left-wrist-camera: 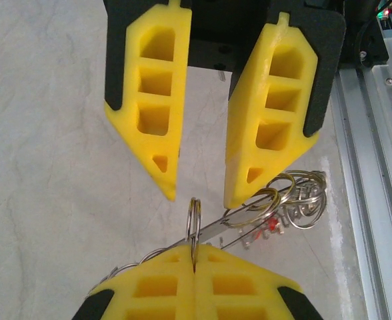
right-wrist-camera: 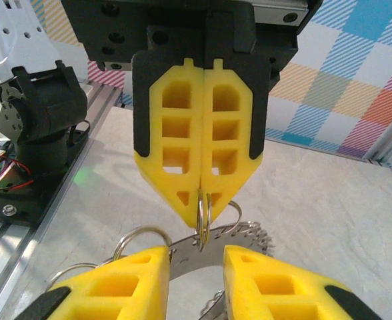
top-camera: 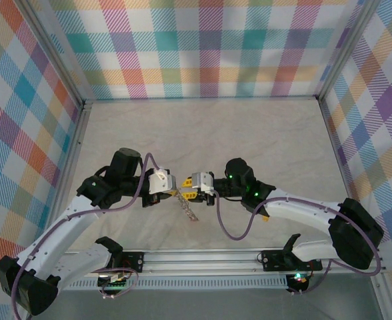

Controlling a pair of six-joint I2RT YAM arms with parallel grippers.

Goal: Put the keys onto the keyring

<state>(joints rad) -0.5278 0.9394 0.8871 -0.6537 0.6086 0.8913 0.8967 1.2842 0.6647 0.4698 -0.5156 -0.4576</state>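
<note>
- Meeting tip to tip over the near middle of the table (top-camera: pixel 203 133), the left gripper (top-camera: pixel 164 183) and right gripper (top-camera: pixel 195 187) showed their yellow jaws to the top camera. The keyring (top-camera: pixel 188 209) was just a thin silver streak below the gap between them.
- The left wrist camera showed more: a small split ring (left-wrist-camera: pixel 195 220) stood upright, pinched in the left jaws, which were pressed together on it.
- From that ring a flat silver band ran right to a bunch of wire loops (left-wrist-camera: pixel 299 193) with a red tag (left-wrist-camera: pixel 273 225) among them.
- The right wrist camera showed the keyring as a curved band with a toothed fringe, passing under the right gripper's fingers (right-wrist-camera: pixel 129 280).
- The right jaws stood partly spread, either side of the split ring, gripping nothing.
- Whether the keyring touched the table could not be told.
</note>
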